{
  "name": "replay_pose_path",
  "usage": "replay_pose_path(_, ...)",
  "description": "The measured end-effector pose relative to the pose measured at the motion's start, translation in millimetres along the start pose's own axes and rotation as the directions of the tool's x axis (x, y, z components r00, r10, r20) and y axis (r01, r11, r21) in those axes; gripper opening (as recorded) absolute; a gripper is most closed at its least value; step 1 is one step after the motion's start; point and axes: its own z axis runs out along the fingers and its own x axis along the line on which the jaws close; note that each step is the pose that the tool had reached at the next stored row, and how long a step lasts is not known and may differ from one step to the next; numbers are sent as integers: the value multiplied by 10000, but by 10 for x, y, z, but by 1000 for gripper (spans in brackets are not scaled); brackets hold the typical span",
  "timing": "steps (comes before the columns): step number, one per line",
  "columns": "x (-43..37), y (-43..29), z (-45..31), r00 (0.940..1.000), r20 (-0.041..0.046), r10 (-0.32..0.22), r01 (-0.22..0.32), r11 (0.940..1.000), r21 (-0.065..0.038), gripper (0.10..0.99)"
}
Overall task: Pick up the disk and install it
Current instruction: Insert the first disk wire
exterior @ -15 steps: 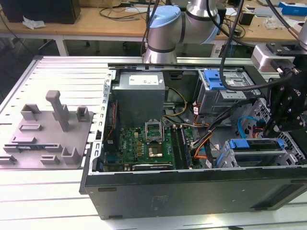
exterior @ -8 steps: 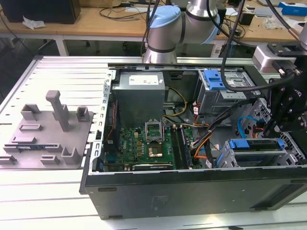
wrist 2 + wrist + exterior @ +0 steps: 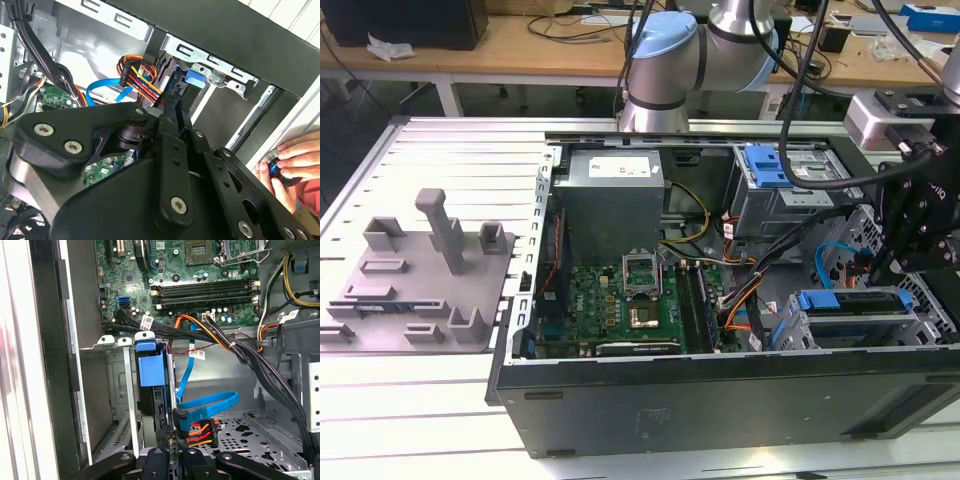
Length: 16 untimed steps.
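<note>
The gripper [image 3: 910, 240] hangs over the drive cage [image 3: 865, 320] at the exterior view's right end of the open computer case [image 3: 720, 390]. In both wrist views its black fingers [image 3: 165, 460] stand close together, but whether they are pinched onto anything cannot be told, since their tips are hidden behind the linkage.

The disk [image 3: 150, 385] sits edge-up inside the cage, just beside the fingertips, its bright blue carrier [image 3: 845, 300] showing along the top of the cage slot. Whether the fingers touch it is not clear.

Close around the disk run a light blue data cable [image 3: 200, 405] and a bundle of red, orange and yellow power wires [image 3: 142, 80], both crowding the space next to the fingers. Thick black cables [image 3: 260, 365] cross the floor of the case between the cage and the green motherboard [image 3: 620, 300].

Farther off, a second grey bay with a blue latch [image 3: 770, 165] stands at the back of the case, beside the power supply [image 3: 615, 200]. Outside the case, on the exterior view's left, a grey fixture tray [image 3: 420, 270] with upright posts rests on the slatted table [image 3: 440, 150].

In the second wrist view a person's hands hold a small round black device outside the case.
</note>
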Motion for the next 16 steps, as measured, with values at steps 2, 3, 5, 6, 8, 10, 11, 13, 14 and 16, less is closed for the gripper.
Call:
replay_pose_path(2, 3, 0, 2, 10000, -1, 42, -42, 10000, -2, 169)
replay_pose_path(3, 9, -1, 3, 10000, -2, 66, -66, 10000, -4, 169)
replay_pose_path(5, 18, -2, 5, 9999, -4, 108, -108, 9999, -6, 169)
replay_pose_path(6, 20, -2, 6, 9999, -4, 121, -121, 9999, -6, 169)
replay_pose_path(8, 21, -2, 5, 9999, -6, 124, -124, 9999, -6, 169)
replay_pose_path(10, 21, -2, 11, 9999, -6, 127, -127, 9999, -7, 169)
replay_pose_path(11, 21, -1, 11, 9999, -6, 128, -128, 9999, -6, 169)
replay_pose_path(13, 21, -1, 13, 9999, -6, 128, -128, 9999, -7, 169)
replay_pose_path(14, 21, -1, 13, 9999, -6, 128, -128, 9999, -6, 169)
replay_pose_path(16, 20, -1, 16, 9999, -7, 128, -128, 9999, -6, 169)
